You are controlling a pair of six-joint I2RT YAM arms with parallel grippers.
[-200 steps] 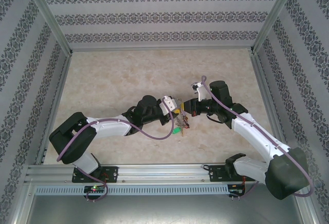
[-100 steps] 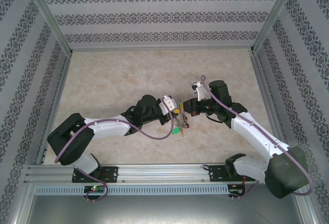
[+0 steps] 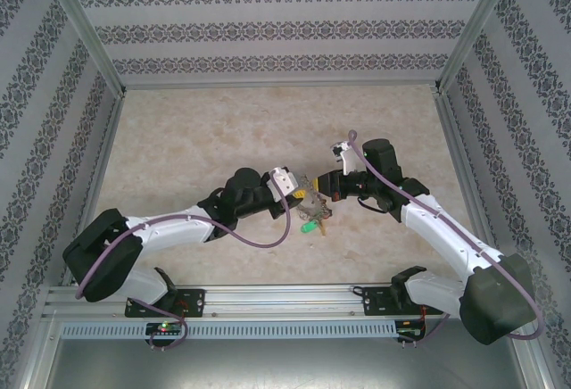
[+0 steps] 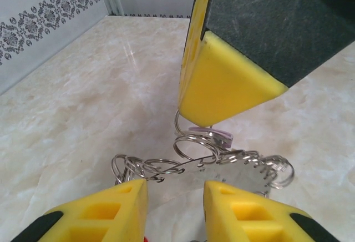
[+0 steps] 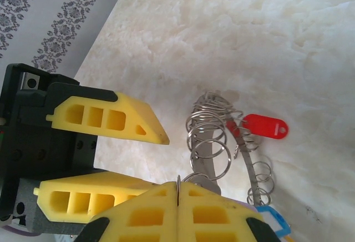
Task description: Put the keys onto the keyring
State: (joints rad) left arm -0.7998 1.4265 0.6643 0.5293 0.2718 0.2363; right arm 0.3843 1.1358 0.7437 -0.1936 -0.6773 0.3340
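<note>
Left gripper (image 3: 302,196) and right gripper (image 3: 323,189) meet tip to tip over the keyring (image 3: 314,205) in the top view; a green key (image 3: 308,227) lies just beside the keyring, toward the arm bases.

From the left wrist, the left gripper (image 4: 175,208) stands spread with nothing between its fingers, just short of the keyring (image 4: 211,161) (a lilac key (image 4: 215,134) sits behind its loops).

From the right wrist, the right gripper (image 5: 177,211) is pressed together, pinching a wire loop of the keyring (image 5: 213,136); a red key (image 5: 265,126) lies against the keyring's right side.
</note>
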